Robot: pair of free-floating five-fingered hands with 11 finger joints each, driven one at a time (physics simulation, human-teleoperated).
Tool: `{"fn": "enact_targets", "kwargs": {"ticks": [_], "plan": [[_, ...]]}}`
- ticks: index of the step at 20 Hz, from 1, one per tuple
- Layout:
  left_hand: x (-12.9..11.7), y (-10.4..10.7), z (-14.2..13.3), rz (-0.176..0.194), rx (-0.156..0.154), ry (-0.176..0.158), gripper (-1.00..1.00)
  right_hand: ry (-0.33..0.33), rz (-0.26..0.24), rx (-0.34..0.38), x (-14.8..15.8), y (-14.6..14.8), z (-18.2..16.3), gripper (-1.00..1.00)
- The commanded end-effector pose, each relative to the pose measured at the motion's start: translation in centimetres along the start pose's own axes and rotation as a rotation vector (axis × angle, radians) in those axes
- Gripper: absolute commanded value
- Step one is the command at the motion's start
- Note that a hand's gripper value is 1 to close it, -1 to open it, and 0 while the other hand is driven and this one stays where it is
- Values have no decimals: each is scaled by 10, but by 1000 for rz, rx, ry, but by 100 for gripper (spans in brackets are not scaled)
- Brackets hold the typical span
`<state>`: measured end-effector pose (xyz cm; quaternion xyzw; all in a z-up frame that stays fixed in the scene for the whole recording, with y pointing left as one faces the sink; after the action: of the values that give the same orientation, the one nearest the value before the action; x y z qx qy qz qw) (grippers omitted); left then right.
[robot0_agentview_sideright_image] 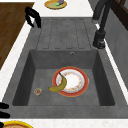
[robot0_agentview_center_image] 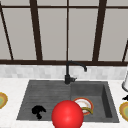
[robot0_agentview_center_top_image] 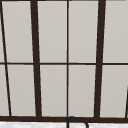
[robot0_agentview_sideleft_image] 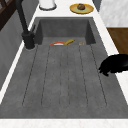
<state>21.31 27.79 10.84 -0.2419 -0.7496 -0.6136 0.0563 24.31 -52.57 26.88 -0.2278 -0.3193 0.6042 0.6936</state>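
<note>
Over drainboard: left hand [robot0_agentview_center_image: 38, 111] fingers curled, holds nothing | nearest: big glossy red ball [robot0_agentview_center_image: 67, 114]

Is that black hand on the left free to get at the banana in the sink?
Probably yes. The left hand hovers over the ribbed drainboard, holding nothing. The banana lies uncovered on the plate in the open basin, with nothing between them.

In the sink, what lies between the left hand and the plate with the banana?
Bare ribbed drainboard and the basin wall separate the left hand from the plate holding the banana, clearest in the right side view.
</note>
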Motion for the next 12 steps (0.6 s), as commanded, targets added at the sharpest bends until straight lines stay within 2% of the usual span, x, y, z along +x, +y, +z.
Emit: {"fn": "enact_targets", "kwargs": {"ticks": [1, 6, 8, 9, 12], "plan": [[0, 0, 0, 0, 0, 0, 0, -22, -21, -6, -25, 1, 12, -100], [0, 0, 0, 0, 0, 0, 0, -46, 4, 12, -58, 11, 5, -100], [0, 0, 0, 0, 0, 0, 0, -57, -14, -28, -71, 19, 2, -100], [0, 0, 0, 0, 0, 0, 0, -39, -15, -52, -70, 17, -2, -100], [0, 0, 0, 0, 0, 0, 0, -35, 8, -66, -76, 25, -8, -100]]}}
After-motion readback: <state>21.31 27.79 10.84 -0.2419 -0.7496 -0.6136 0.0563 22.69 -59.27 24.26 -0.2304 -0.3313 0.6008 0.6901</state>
